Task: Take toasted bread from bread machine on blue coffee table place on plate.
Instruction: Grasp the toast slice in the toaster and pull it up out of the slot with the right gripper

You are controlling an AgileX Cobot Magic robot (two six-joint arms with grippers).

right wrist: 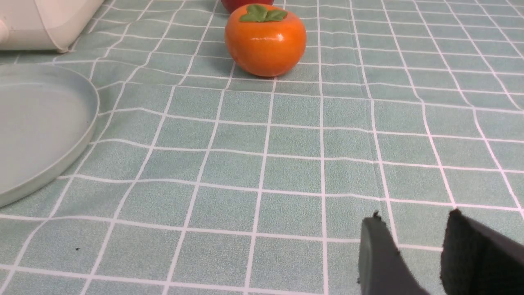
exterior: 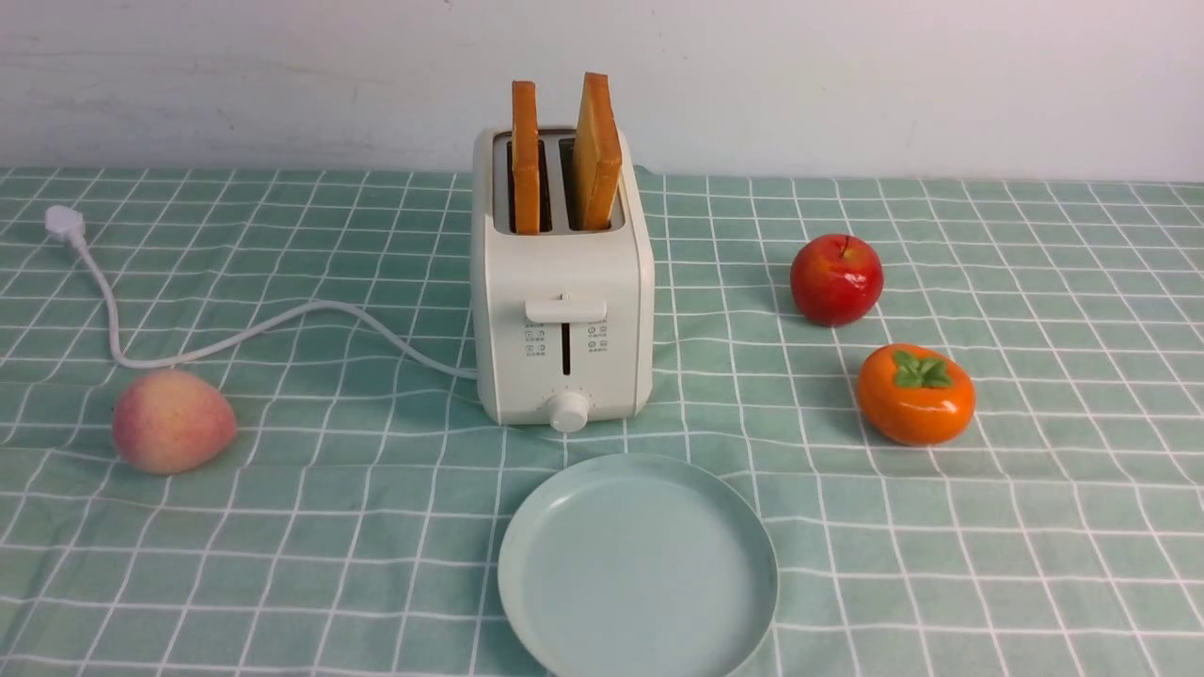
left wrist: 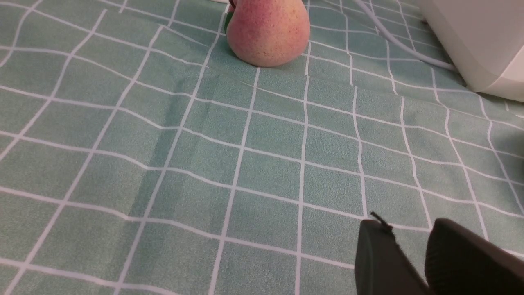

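Note:
Two slices of toasted bread stand upright in the slots of the cream-white bread machine [exterior: 562, 310], the left slice [exterior: 525, 155] straight, the right slice [exterior: 596, 150] leaning. The pale blue-green plate [exterior: 640, 564] lies empty in front of it on the mint-green grid cloth of the coffee table [exterior: 282, 527]. Neither arm shows in the front view. My left gripper [left wrist: 409, 229] hovers low over the cloth, open and empty, short of a peach [left wrist: 268, 30]. My right gripper [right wrist: 413, 219] is also open and empty over the cloth, well to the right of the plate.
A peach [exterior: 172, 420] lies left of the toaster, by its white cord [exterior: 282, 324] and plug [exterior: 64, 224]. A red apple [exterior: 836, 279] and an orange persimmon [exterior: 915, 393] sit to the right. A white wall stands behind the table.

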